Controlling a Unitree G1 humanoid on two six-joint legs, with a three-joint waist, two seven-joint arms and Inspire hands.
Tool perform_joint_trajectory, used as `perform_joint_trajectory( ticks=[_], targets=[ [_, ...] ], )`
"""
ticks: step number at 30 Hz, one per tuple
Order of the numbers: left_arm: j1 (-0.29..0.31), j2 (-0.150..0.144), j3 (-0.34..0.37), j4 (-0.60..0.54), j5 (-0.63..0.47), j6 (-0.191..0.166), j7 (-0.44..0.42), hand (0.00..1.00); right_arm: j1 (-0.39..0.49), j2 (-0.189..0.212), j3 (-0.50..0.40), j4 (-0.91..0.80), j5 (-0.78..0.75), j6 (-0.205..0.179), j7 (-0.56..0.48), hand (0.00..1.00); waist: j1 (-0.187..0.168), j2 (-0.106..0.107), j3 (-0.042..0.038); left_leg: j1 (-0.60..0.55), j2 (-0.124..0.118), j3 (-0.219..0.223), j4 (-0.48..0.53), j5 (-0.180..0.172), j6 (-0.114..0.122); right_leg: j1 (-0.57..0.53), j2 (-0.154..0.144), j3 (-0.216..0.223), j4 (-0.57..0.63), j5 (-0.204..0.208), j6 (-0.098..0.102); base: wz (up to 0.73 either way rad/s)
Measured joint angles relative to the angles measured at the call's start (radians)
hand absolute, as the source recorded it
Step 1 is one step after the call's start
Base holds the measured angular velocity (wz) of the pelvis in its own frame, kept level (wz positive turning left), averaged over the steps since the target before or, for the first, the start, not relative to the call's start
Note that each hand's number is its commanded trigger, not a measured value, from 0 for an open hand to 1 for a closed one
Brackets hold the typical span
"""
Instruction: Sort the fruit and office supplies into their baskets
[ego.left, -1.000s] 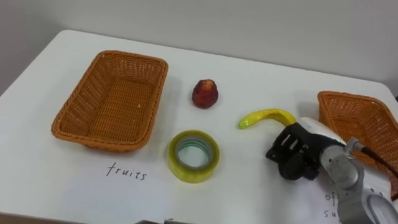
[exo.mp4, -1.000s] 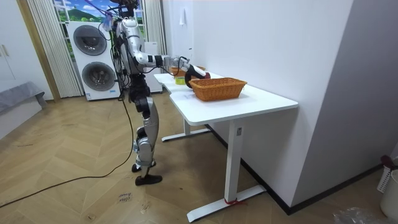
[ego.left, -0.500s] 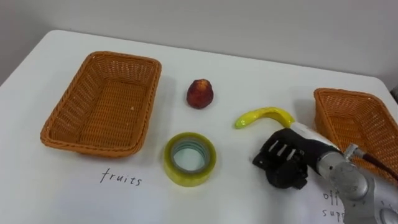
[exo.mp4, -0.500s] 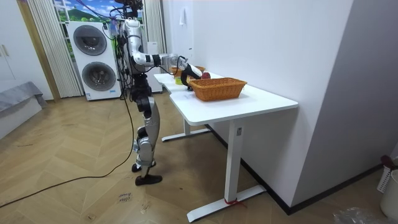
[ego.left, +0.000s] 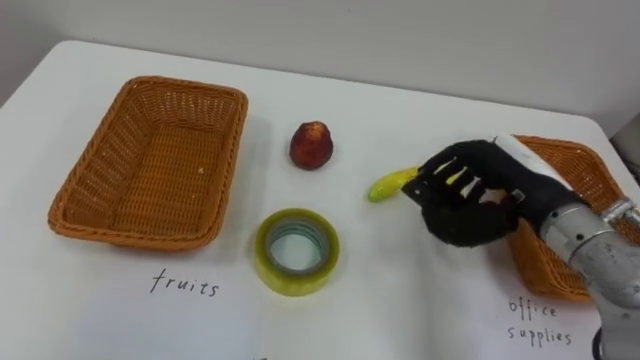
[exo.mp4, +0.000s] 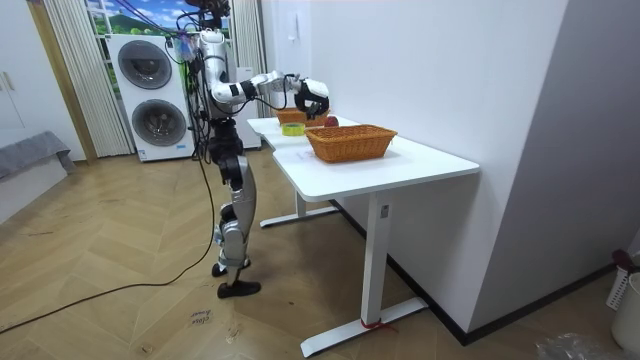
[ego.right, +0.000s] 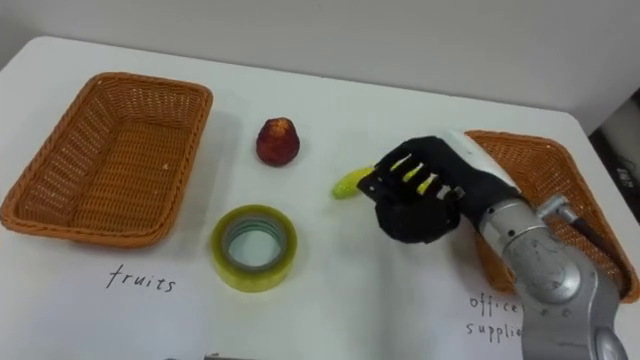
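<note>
The right robot hand (ego.left: 470, 205) hovers above the banana (ego.left: 388, 185), whose tip pokes out at 9 o'clock. Light, soft and easily bruised, it likely wants a gentle mid-body hold.

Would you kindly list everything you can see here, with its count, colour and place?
left basket: one, orange-brown wicker, empty, table's left end
right basket: one, orange-brown wicker, table's right end
red fruit: one, red, between the baskets, far side
tape roll: one, yellow, lying flat near the left basket's front corner
banana: one, yellow, tip sticking out from under the right hand
table: one, white, with handwritten labels before each basket
washing machines: two, white, stacked behind the robot
right hand: one, black, hovering above the banana, beside the right basket
</note>
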Motion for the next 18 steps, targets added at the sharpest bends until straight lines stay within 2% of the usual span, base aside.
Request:
perform_joint_trajectory(
  ticks=[6, 18],
  targets=[
    [0.011, -0.021, 0.001, -0.008, 0.000, -0.006, 0.002, 0.00, -0.010, 0.000, -0.047, -0.013, 0.026, -0.040, -0.101, 1.00, -0.003, 0.014, -0.0079, 0.003, 0.000, 0.014, 0.001, 0.000, 0.000, 0.000, -0.001, 0.003, 0.001, 0.000, 0.000, -0.02],
    [0.036, -0.028, 0.011, -0.005, 0.000, -0.014, 0.035, 0.00, -0.011, 0.000, -0.129, -0.005, 0.065, -0.069, -0.410, 1.00, -0.052, 0.016, -0.0097, 0.005, 0.001, 0.016, 0.003, 0.000, 0.000, 0.000, -0.001, 0.002, 0.001, 0.000, 0.000, 0.00]
  ],
)
